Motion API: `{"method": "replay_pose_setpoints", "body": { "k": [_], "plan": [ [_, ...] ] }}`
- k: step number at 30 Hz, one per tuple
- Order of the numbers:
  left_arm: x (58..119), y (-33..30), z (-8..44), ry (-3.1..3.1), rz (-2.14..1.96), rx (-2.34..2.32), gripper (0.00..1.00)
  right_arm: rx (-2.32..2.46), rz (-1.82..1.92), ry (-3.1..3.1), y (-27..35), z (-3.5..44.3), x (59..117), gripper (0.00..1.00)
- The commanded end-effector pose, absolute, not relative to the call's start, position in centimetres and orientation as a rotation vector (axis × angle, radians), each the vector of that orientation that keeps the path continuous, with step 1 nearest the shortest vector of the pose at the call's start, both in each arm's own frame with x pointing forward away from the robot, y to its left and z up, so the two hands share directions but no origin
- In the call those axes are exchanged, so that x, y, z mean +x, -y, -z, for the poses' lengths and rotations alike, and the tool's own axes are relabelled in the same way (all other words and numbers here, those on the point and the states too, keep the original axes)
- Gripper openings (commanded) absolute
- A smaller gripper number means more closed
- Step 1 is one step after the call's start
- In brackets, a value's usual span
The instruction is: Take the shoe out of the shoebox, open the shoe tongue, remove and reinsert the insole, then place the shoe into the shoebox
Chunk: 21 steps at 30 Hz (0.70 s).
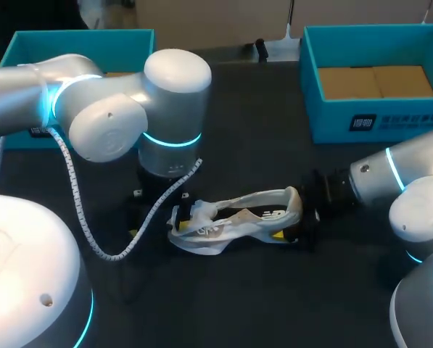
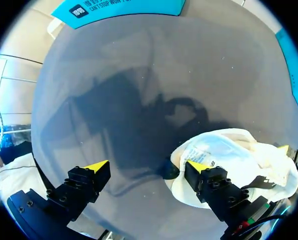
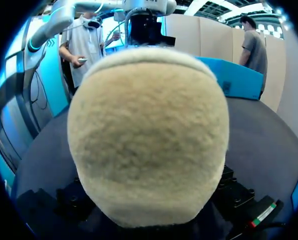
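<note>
Shoe (image 1: 234,217) lay mid-frame, shoebox (image 1: 376,119) at upper right. Left gripper (image 2: 148,166) hung open at its left end, holding nothing. Right gripper (image 1: 292,225) sat at the heel, couldn't tell if clamped. If loose, 1 tug from the left probably would've dragged the whole shoe.

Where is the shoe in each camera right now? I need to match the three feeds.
Head view: the shoe lies mid-table, between the two arms.
Left wrist view: the white shoe lies against one finger of the left gripper, mostly outside the gap.
Right wrist view: its fuzzy beige end fills the middle.
Shared landmark: the dark table under it.
</note>
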<state>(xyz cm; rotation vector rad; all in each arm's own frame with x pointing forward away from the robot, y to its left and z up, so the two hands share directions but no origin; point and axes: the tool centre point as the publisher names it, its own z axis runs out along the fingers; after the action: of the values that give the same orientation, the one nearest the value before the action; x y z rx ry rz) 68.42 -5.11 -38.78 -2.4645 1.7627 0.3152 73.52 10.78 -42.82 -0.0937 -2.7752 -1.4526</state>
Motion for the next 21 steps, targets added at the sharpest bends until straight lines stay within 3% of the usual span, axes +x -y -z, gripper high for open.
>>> {"method": "replay_pose_setpoints", "body": {
  "k": [1, 7, 21],
  "plan": [
    [67.8, 4.7, 38.5, -1.769, -0.295, -2.439, 1.00, -0.097, 1.445, 2.779, -10.9, 43.2, 73.7, 0.00],
    [68.0, 4.2, 38.7, -1.770, -0.292, -2.407, 1.00, -0.097, 1.445, 2.779, -10.9, 43.2, 73.7, 0.00],
    [68.1, 3.9, 33.9, -1.901, -0.148, -2.412, 1.00, -0.097, 1.445, 2.779, -10.9, 43.2, 73.7, 0.00]
  ]
}}
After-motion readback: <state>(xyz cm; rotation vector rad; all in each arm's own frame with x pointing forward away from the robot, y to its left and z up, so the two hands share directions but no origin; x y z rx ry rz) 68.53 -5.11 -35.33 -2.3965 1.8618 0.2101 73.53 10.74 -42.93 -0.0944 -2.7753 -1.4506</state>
